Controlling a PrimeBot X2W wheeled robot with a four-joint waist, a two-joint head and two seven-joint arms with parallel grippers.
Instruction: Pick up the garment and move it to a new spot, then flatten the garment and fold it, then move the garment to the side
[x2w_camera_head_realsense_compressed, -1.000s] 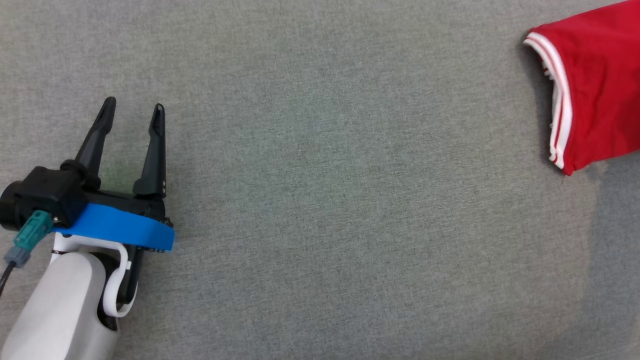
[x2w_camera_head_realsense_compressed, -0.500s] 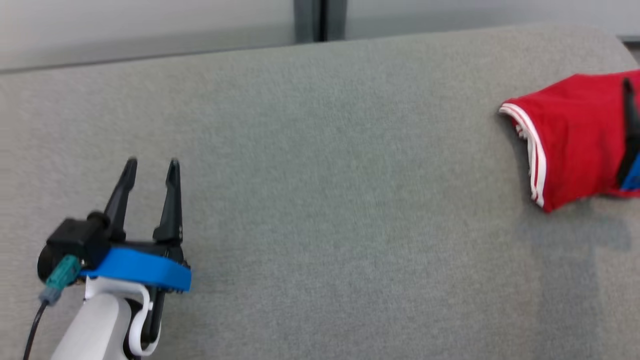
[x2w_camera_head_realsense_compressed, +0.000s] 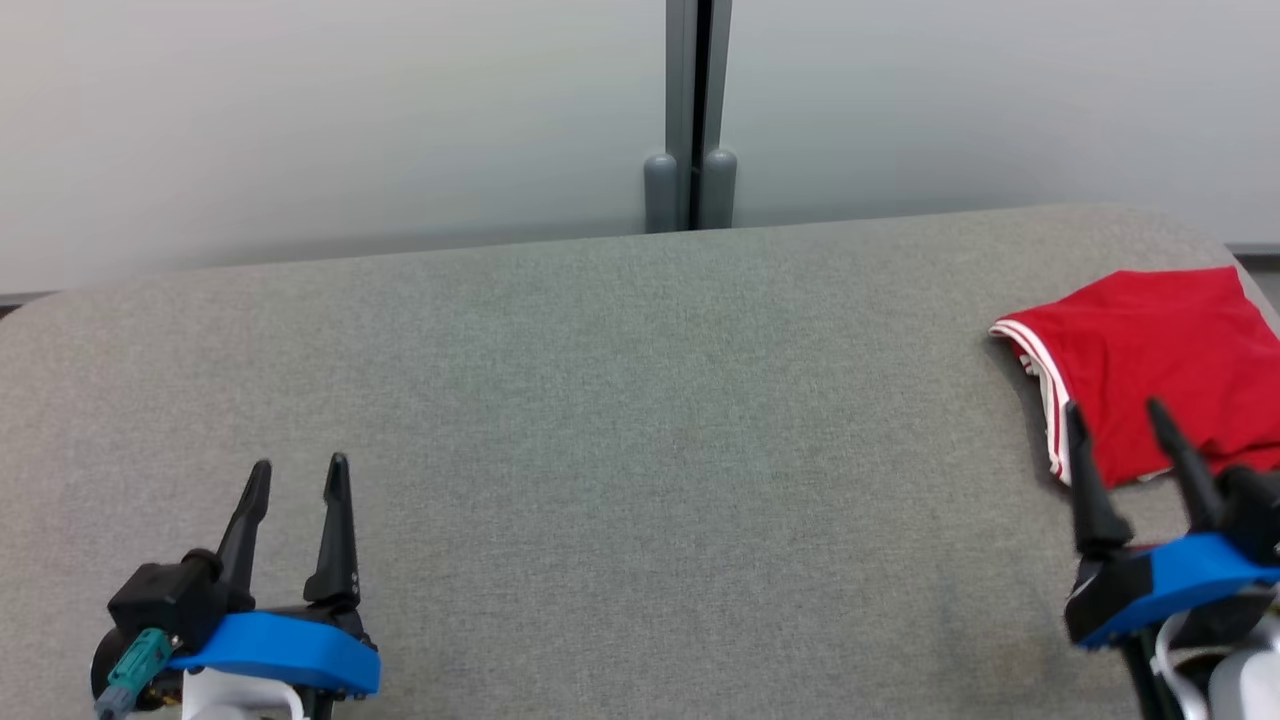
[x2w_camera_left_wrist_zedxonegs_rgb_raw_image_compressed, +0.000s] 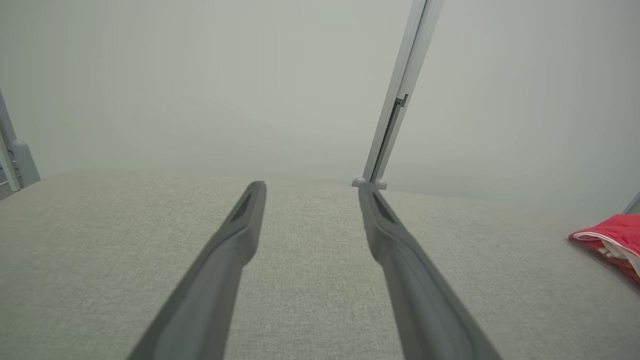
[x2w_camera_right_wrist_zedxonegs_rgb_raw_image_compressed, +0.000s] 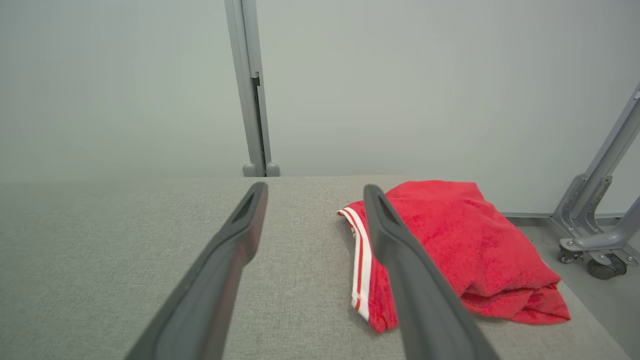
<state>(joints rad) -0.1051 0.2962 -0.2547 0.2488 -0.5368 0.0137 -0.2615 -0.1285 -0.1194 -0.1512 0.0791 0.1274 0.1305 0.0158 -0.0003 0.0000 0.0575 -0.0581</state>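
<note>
Right gripper (x2w_camera_head_realsense_compressed: 1115, 410): drawn back off folded red garment (x2w_camera_head_realsense_compressed: 1160, 340), jaws spread, empty. Left gripper (x2w_camera_head_realsense_compressed: 300, 462): well left of post (x2w_camera_head_realsense_compressed: 692, 110), jaws spread, empty. Garment: well right of post, near table (x2w_camera_head_realsense_compressed: 600, 400) end. Risk: any nudge rightward could tip it off.

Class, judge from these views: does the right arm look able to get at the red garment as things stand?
Probably yes: the right gripper stands open close to the red garment, with nothing between them on the grey table.
</note>
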